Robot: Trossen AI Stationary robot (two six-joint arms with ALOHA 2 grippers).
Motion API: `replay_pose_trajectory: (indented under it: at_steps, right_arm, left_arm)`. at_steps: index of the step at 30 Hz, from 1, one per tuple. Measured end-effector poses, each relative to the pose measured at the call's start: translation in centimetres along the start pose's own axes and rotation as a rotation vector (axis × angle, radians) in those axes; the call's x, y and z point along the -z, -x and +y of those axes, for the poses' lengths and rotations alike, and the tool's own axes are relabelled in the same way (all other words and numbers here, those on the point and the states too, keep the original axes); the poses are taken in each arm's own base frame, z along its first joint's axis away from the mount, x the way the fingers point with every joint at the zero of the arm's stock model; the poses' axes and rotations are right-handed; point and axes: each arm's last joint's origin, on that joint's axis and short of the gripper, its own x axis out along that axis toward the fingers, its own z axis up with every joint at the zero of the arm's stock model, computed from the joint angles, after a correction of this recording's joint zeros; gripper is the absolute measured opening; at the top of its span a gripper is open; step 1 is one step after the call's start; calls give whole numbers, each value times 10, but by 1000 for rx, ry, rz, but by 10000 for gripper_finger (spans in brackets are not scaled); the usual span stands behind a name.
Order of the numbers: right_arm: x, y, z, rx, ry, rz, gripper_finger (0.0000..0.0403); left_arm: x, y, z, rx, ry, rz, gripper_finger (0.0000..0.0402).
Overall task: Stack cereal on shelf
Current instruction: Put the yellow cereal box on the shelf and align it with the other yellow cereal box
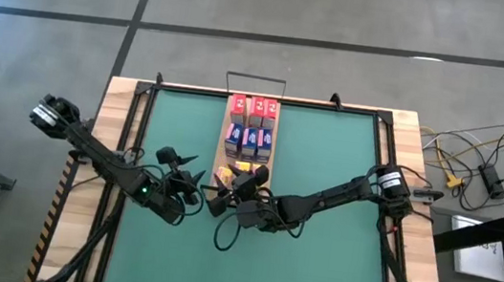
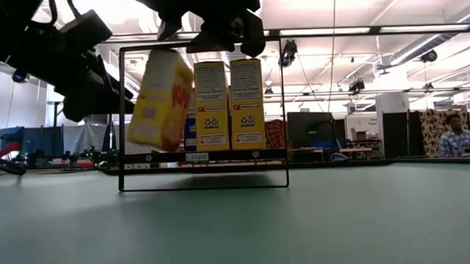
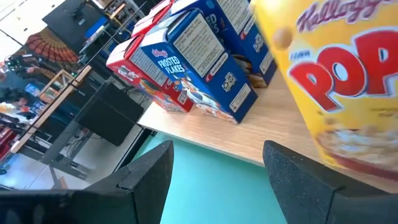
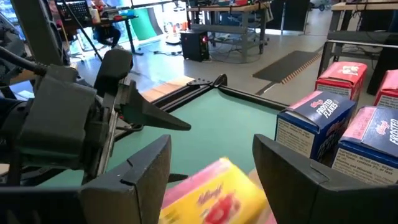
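The shelf (image 1: 220,170) is a light-wood board with a black wire frame (image 2: 123,112) in the middle of the green mat. Red boxes (image 1: 256,110) stand at its far end, blue boxes (image 1: 250,141) behind two upright yellow boxes (image 2: 228,105). A third yellow box (image 2: 159,99) is tilted and blurred at the board's near end, its top toward the upright ones. My right gripper (image 4: 211,174) is open with this box (image 4: 217,193) between its fingers. My left gripper (image 3: 214,162) is open just left of it (image 3: 336,81), holding nothing. My right gripper has a finger on either side of the tilted yellow box, which reaches far back between them. The box is blurred, so I cannot tell whether the fingers touch it.
The two grippers (image 1: 196,189) (image 1: 225,191) are close together at the board's near end. The wire frame's posts stand around the boxes. Green mat (image 1: 326,169) lies open on both sides of the board. A person (image 2: 455,136) sits far off in the room.
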Motion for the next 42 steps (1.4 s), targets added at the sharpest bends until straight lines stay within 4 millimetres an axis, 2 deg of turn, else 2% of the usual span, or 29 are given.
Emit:
replay_pose_trajectory:
  at_steps: [14,20,26,31,36,42]
  right_arm:
    - [-7,8,9,-29,78,-10,217]
    - [-21,21,20,-63,139,-32,217]
    - [-47,47,23,-102,229,-19,216]
    - [-61,74,11,-133,325,69,216]
    - [-66,101,-2,-140,414,164,216]
    - [-58,127,-10,-136,486,231,216]
  left_arm:
    - [-1,1,1,5,-1,-2,232]
    - [-2,1,1,7,5,-5,232]
    - [-10,3,1,26,5,-12,232]
    - [-28,7,0,137,-14,-3,232]
    - [-38,11,5,138,-10,36,232]
    - [-44,14,10,173,21,91,232]
